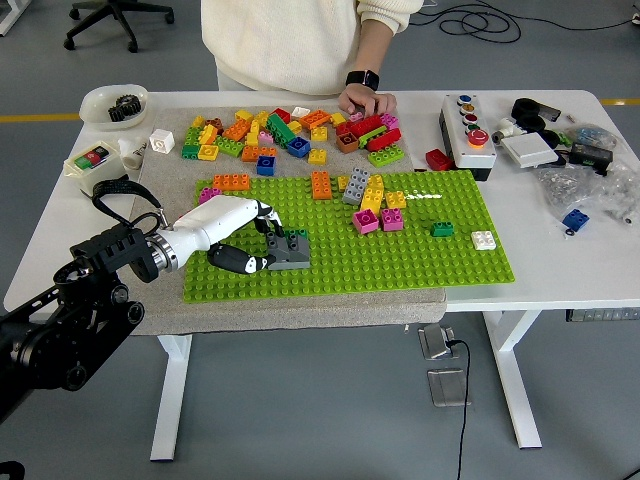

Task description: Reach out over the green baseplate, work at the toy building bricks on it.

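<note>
Grey studded brick pinched by curled left robot hand on baseplate.

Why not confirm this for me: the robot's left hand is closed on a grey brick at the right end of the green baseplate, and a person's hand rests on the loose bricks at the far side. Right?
Not quite. The head view shows the left hand closed on the grey brick at the left end of the green baseplate, not the right. The person's hand does rest on the loose bricks at the far side.

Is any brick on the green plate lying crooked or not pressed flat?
Yes. The grey brick at the left hand sits tilted on the green baseplate, one side raised, not flush like the white brick.
</note>
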